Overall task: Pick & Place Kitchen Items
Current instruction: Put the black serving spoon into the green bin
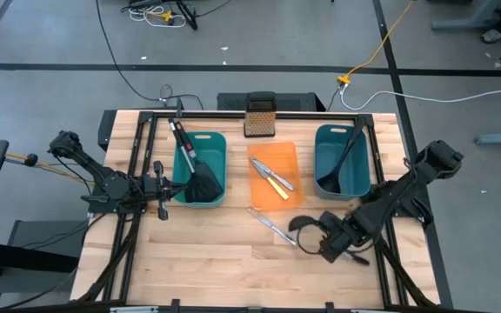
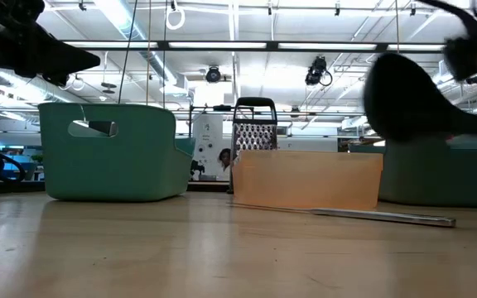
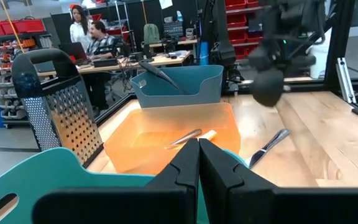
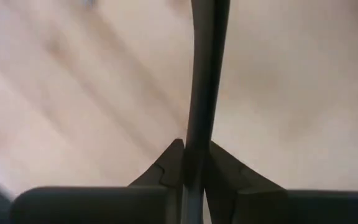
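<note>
My right gripper (image 1: 327,242) is over the near right part of the table, shut on a black ladle whose bowl (image 1: 303,225) shows large and off the table in the low view (image 2: 412,99). A second ladle (image 1: 344,161) leans in the right teal bin (image 1: 322,148). Two black spatulas (image 1: 197,176) lie in the left teal bin (image 1: 217,143). The orange tray (image 1: 263,198) holds a silver knife and a yellow-handled knife (image 1: 274,180). Another silver knife (image 1: 270,223) lies flat on the table. My left gripper (image 3: 199,155) is shut and empty beside the left bin. My right gripper pinches the ladle's slim black handle (image 4: 199,134) between its two fingers (image 4: 166,168), and the handle runs straight out ahead along them. The ladle is lifted clear of the table, its bowl toward the table's left.
A dark box grater (image 1: 261,117) stands at the far edge behind the tray. Black frame rails (image 1: 137,156) run along both sides of the table. Bare wood lies along the near edge. People sit at desks in the room beyond (image 3: 89,34).
</note>
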